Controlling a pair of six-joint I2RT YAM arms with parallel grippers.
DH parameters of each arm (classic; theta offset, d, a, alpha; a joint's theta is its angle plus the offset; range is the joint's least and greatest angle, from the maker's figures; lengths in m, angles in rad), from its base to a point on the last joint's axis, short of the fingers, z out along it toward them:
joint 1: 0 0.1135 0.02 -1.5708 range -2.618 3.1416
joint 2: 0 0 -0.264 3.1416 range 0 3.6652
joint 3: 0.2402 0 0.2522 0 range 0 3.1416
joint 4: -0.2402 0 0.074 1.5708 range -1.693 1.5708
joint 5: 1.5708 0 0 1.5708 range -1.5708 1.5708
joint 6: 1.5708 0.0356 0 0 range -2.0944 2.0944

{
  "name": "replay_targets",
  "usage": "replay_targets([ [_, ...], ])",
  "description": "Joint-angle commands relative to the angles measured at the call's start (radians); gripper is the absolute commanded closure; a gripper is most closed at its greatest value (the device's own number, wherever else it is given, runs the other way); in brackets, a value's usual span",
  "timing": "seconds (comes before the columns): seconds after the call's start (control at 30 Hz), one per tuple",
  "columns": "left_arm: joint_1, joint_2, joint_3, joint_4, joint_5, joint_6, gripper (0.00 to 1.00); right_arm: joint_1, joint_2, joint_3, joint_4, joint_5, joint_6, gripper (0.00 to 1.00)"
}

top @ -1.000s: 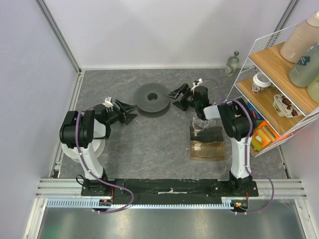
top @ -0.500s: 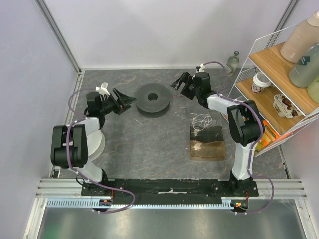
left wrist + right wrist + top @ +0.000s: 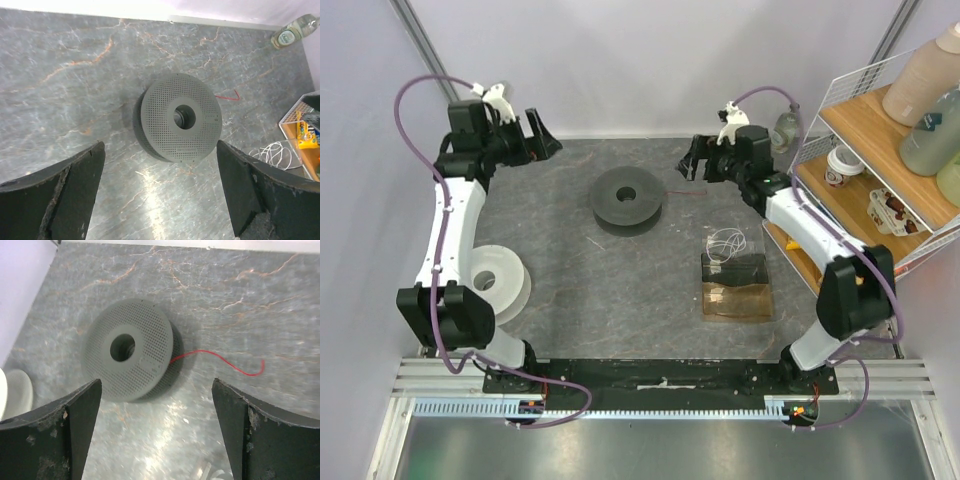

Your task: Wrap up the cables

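Red wire: only a short curly tail shows, lying flat on the table at 3 o'clock from the grey spool, one end running in between the flanges. The spool sits flat at about 12 o'clock of the table's middle. The flanges hide the core, so the wound amount can't be read, but with so little wire loose the winding looks nearly or fully done. What's left is tucking in the tail.

Left gripper is raised at 10 o'clock by the back wall, fingers spread wide, nothing between them. Right gripper hangs at 1 o'clock, just past the tail's free end, jaws also wide apart and empty. Neither touches the spool or wire.

Around:
- A white spool stands at 8 o'clock near the left arm's base.
- A clear box sits at 4 o'clock with a small white cable coil on top. That coil may be a second cable to wrap, can't say.
- A wire shelf with bottles and jars lines the 3 o'clock edge.
- A small glass bottle stands in the far corner at 2 o'clock.

Nothing blocks the spool itself. The shelf and bottle sit close to the right arm, so it has little room to swing out that way.
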Motion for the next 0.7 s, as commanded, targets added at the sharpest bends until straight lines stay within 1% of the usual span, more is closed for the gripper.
replay_targets([
  [0.0,0.002,0.015,0.156,-0.281,0.02,0.22,0.02,-0.003,-0.185,-0.021,-0.202,-0.003,-0.272,0.02],
  [0.03,-0.001,0.012,0.166,-0.302,0.038,0.234,0.02,-0.003,-0.227,-0.036,-0.229,-0.001,-0.303,0.02],
  [0.07,-0.015,0.006,0.168,-0.316,0.024,0.287,0.02,-0.003,-0.267,-0.056,-0.256,-0.003,-0.336,0.02],
  [0.1,-0.035,-0.002,0.16,-0.325,-0.02,0.31,0.01,-0.005,-0.31,-0.073,-0.279,0.005,-0.356,0.02],
  [0.13,-0.081,-0.02,0.147,-0.328,-0.085,0.324,0.01,-0.003,-0.345,-0.093,-0.304,0.01,-0.376,0.02],
  [0.2,-0.162,-0.062,0.088,-0.325,-0.161,0.369,0.01,-0.003,-0.438,-0.131,-0.342,0.014,-0.413,0.02],
  [0.23,-0.197,-0.092,0.031,-0.313,-0.199,0.378,0.01,-0.003,-0.471,-0.163,-0.355,0.022,-0.425,0.02],
  [0.33,-0.265,-0.171,-0.082,-0.287,-0.233,0.371,0.01,-0.003,-0.564,-0.238,-0.373,0.046,-0.447,0.02],
  [0.5,-0.293,-0.255,-0.166,-0.256,-0.256,0.346,0.01,-0.003,-0.67,-0.312,-0.375,0.06,-0.438,0.02],
  [0.67,-0.296,-0.313,-0.191,-0.25,-0.318,0.335,0.01,-0.005,-0.715,-0.294,-0.368,0.062,-0.435,0.02],
])
